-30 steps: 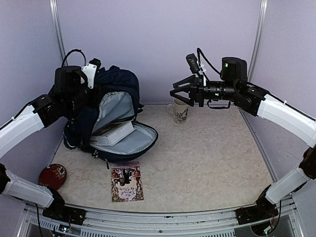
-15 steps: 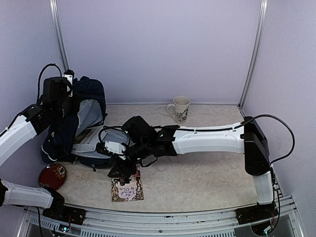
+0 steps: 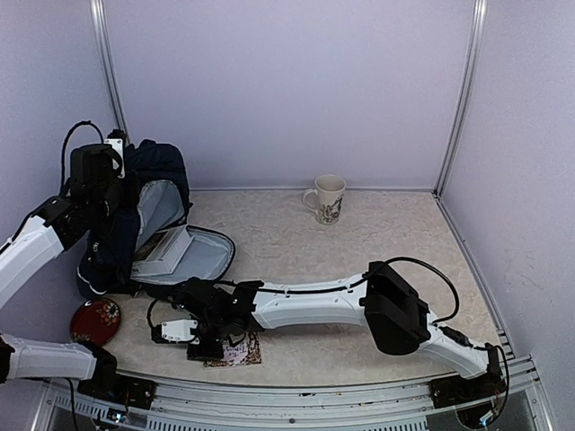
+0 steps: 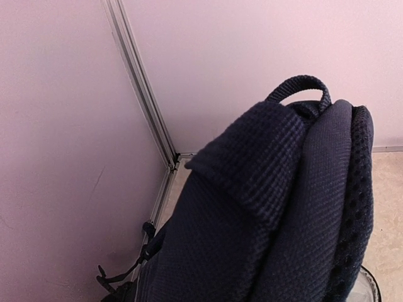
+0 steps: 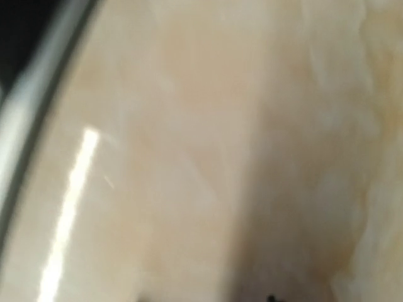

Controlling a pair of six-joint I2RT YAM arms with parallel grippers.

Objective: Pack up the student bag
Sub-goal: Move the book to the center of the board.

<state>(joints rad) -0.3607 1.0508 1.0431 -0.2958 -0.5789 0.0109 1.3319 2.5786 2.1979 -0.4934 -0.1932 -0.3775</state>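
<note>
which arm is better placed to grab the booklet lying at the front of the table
Right. The right tool is low over the booklet at the front edge. The left tool is up at the top of the student bag, seemingly holding it upright and open.

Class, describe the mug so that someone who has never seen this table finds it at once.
Follow the marbled cream table to its far edge, under the lilac back wall. Right of the middle, apart from the navy student bag at the left, stands the mug. It alone is a cup: cream, upright, with a dark drawing on its side and its handle turned left.
</note>
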